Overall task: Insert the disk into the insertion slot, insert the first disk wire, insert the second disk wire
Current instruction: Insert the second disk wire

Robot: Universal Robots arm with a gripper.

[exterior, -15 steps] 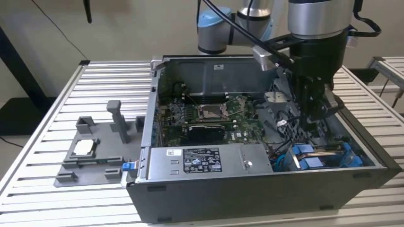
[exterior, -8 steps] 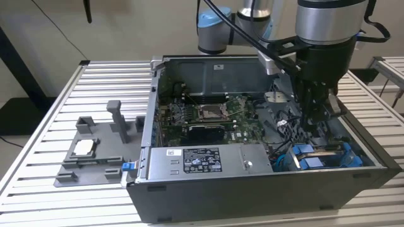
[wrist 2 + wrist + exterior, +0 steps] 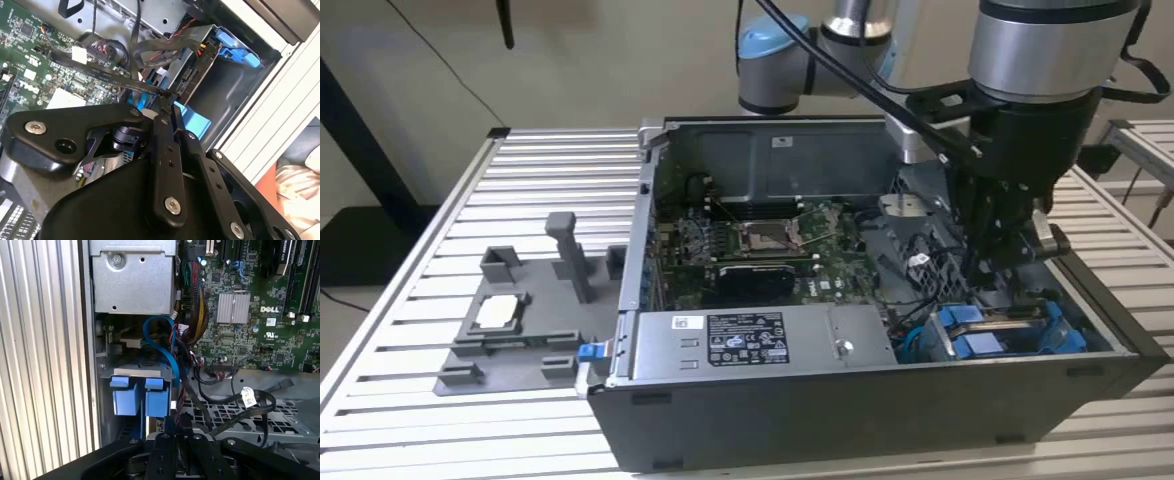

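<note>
Crowding the slot (image 3: 135, 375): loose black and blue cables (image 3: 200, 390), power supply (image 3: 747, 340) nearby. Disk (image 3: 1001, 335) sits in slot w/ blue frame. Gripper (image 3: 167, 97) jaws nearly closed, pinching a thin black wire (image 3: 135, 86).

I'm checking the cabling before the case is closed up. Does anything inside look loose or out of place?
Yes, loose cables. By the drive bay, a flat blue cable arcs free, and a black wire lies slack across the perforated metal floor. The gripper is shut on another thin black cable.
</note>
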